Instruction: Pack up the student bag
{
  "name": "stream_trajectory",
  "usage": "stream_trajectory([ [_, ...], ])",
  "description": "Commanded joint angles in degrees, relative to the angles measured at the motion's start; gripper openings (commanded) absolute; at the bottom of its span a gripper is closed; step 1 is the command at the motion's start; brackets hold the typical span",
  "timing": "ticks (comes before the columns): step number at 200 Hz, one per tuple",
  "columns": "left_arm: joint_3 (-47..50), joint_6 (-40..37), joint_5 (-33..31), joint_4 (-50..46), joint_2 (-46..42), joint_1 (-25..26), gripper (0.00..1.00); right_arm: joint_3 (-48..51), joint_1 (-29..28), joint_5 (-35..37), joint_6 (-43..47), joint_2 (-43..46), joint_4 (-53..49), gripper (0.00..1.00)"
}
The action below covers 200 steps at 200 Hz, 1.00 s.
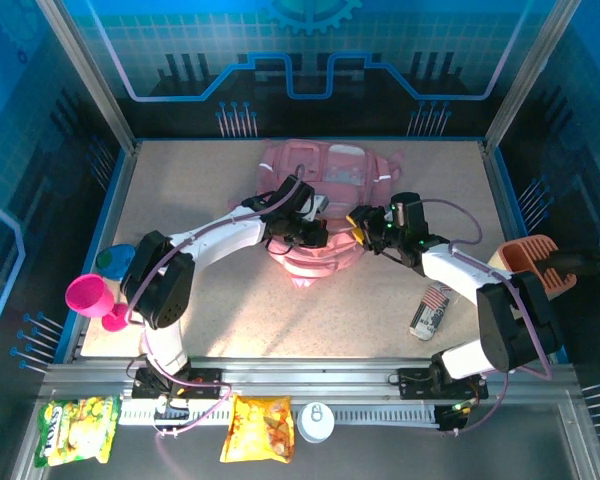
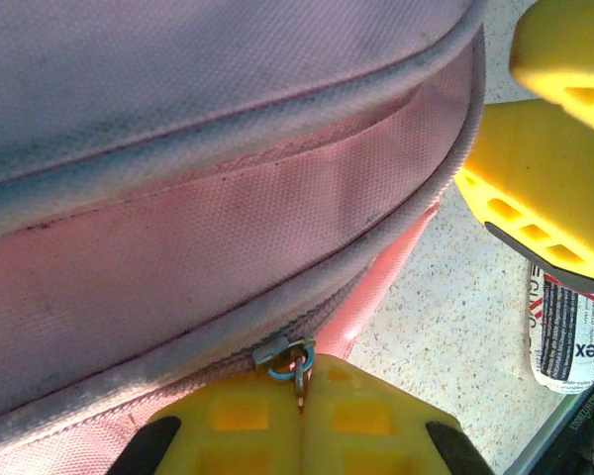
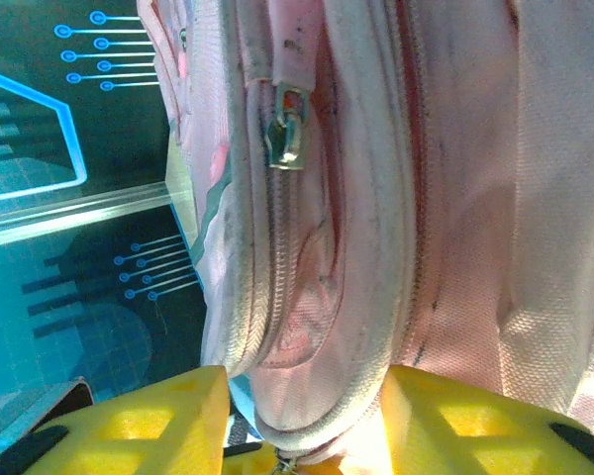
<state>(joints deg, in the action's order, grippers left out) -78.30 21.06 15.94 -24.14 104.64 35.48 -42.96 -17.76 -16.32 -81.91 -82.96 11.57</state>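
Roughly central student bag [image 1: 332,165], open tabletop [image 1: 180,190] L+R.

— From above, how much of the bag [image 1: 325,165] shows?
— Most of it. The left gripper [image 1: 312,234] and right gripper [image 1: 359,225] cover parts of its middle.
— The zip pull [image 2: 292,358]?
— Its tip vanishes between the left gripper's closed fingers.
— And the right gripper?
— Bag fabric fills the gap between its fingers. Pinched or not, I can't tell.
— That pack [image 2: 566,341]?
— Cut off at the edge, print only partly legible.
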Motion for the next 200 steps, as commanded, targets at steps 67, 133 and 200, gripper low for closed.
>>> stream_trajectory([
  [67,-2.16,1.43,2.95,0.94,0.09,0.81,0.00,2.27,-2.37,4.04,-3.53,-0.22,0.71,0.37],
  [133,-1.45,-0.53,0.93,-0.85,-0.80,0.70,0.00,-1.75,-1.19,3.12,-0.34,-4.05,0.23,0.22],
  [200,5.10,-3.93,-2.43,-3.54,-6.19,-4.26,0.00,-4.19,0.68,7.84,7.53,-0.96,-8.52,0.08],
])
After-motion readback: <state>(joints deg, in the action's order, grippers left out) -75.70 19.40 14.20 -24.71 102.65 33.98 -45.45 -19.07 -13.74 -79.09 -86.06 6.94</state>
